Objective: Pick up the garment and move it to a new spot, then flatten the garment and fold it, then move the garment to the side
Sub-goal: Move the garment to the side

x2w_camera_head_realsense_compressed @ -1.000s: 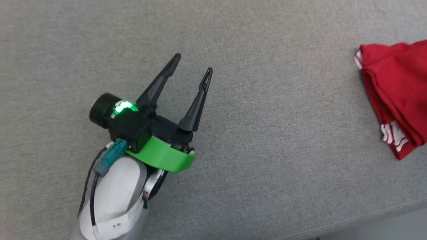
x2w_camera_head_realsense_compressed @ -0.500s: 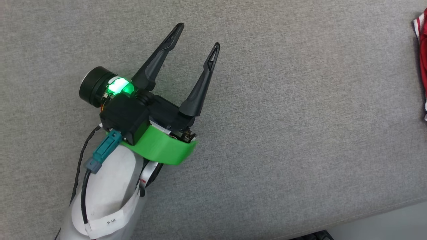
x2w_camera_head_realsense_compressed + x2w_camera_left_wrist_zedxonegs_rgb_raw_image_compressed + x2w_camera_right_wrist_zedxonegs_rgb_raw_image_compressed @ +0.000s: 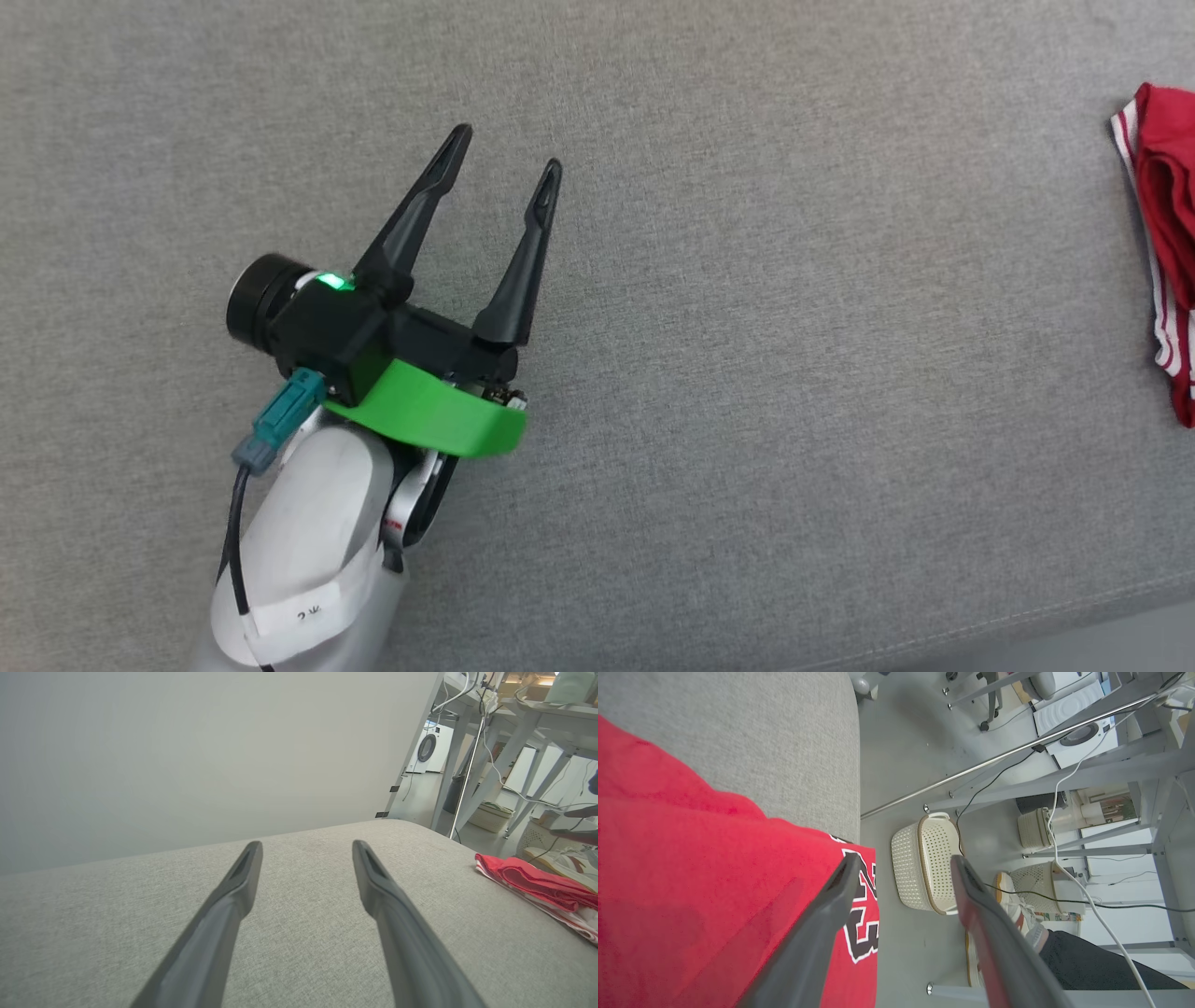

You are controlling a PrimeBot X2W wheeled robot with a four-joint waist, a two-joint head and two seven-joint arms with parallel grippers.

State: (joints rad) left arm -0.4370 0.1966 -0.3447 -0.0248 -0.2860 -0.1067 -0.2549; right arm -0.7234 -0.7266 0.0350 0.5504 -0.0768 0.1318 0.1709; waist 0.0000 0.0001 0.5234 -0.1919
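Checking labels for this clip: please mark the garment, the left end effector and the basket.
garment (image 3: 691,882): right wrist view, red body fabric.
left end effector (image 3: 506,152): head view, midway between fingertips.
basket (image 3: 906,868): right wrist view, perforated side wall.

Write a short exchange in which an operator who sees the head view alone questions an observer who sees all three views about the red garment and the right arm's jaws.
Operator: I see just a red strip of the garment at the right edge. Any print on it?
Observer: Yes. The right wrist view shows black-and-white numerals near its edge.
Operator: Do the right jaws hold it?
Observer: No. They stand apart, and between them I see the floor beyond, with a pale basket on it.
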